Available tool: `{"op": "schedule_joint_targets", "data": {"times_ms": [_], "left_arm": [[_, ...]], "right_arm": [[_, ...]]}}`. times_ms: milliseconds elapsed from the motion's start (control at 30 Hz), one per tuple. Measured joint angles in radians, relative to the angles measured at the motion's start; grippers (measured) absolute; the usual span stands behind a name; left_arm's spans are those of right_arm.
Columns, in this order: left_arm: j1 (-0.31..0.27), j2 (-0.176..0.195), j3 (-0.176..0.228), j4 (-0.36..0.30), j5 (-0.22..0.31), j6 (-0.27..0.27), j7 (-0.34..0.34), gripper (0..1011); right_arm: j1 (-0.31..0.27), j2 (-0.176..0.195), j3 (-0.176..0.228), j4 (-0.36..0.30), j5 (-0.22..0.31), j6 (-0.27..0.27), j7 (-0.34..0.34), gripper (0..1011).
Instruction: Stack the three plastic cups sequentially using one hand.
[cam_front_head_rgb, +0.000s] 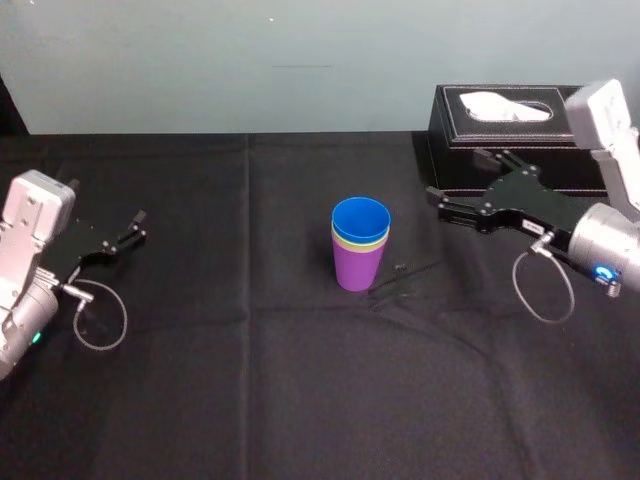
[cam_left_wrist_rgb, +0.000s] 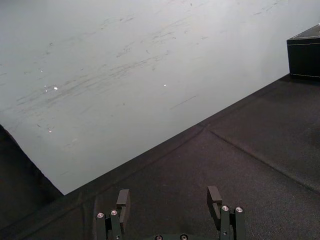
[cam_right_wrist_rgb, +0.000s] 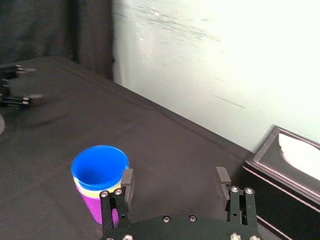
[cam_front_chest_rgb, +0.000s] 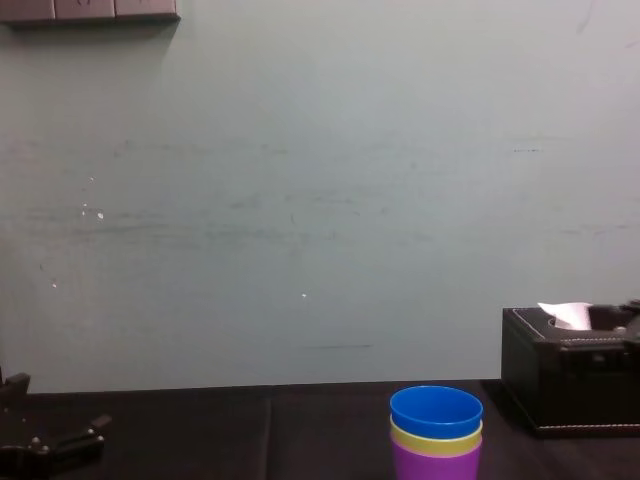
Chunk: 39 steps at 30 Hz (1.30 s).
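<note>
Head view: 3 cups nested upright at centre of black cloth (cam_front_head_rgb: 250, 400), blue cup (cam_front_head_rgb: 361, 218) in yellow-green cup (cam_front_head_rgb: 360, 243) in purple cup (cam_front_head_rgb: 357, 268). Spread and empty, right gripper (cam_front_head_rgb: 455, 175) near them, before tissue box (cam_front_head_rgb: 500, 125); left gripper (cam_front_head_rgb: 105, 212) parked far left.
Left wrist view: jaws apart, nothing between.
Right wrist view: jaws wide, cups just beyond.
Chest view: cups left of tissue box.

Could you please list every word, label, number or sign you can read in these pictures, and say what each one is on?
No text can be read anywhere.
The blue cup, yellow-green cup and purple cup are plain.
The black tissue box shows no lettering.
No marking is legible on the left pincer or the right pincer.
</note>
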Motion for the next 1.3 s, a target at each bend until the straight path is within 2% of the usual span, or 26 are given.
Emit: {"op": "schedule_joint_targets", "data": {"times_ms": [300,500,667,1300], "left_arm": [[0.000,0.000,0.000,0.000,0.000,0.000,0.000,1011],[0.000,0.000,0.000,0.000,0.000,0.000,0.000,1011],[0.000,0.000,0.000,0.000,0.000,0.000,0.000,1011],[0.000,0.000,0.000,0.000,0.000,0.000,0.000,1011]], "right_arm": [[-0.041,0.000,0.063,0.052,-0.001,-0.013,-0.027,1003],[-0.053,-0.011,0.086,0.092,-0.009,-0.019,-0.033,1003],[-0.056,-0.022,0.096,0.123,-0.013,-0.022,-0.032,1003],[-0.054,-0.019,0.092,0.112,-0.013,-0.022,-0.031,1003]]}}
